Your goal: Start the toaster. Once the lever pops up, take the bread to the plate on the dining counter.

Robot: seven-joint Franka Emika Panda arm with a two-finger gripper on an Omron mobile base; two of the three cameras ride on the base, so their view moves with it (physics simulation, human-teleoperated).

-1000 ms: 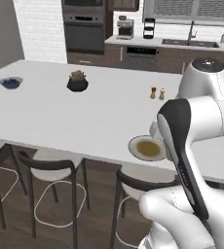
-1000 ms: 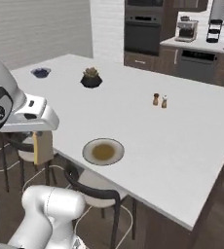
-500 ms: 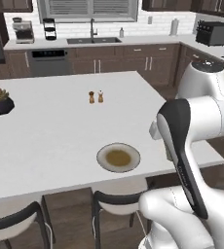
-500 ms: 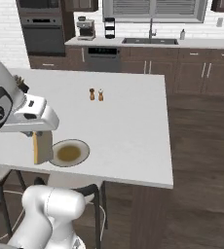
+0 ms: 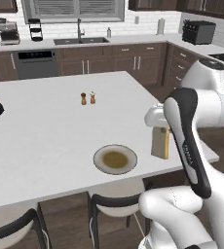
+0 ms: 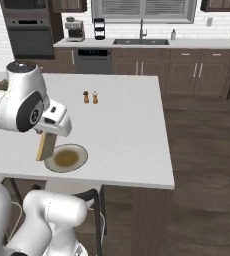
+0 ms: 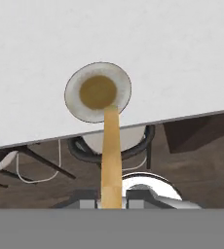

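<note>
Beside the round olive-brown, grey-rimmed plate [image 5: 115, 159], just off its edge, the claw [image 5: 158, 130] is clamped on the thin tan bread slice [image 5: 160, 142], hanging upright above the white surface [image 5: 50, 126].

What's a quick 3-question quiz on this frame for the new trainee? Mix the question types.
1. True or false: the bread already lies flat on the plate.
2. Multiple choice: what stands on the dining counter beyond the plate? A) two small shakers B) a kettle C) a cutting board
3. Short answer: in the hand view, where is the plate relative to the counter's near edge?

Key
1. False. The gripper holds the slice upright, above the counter beside the plate.
2. A.
3. On the counter, just inside the near edge, with the slice's far end overlapping its rim in that view.
</note>
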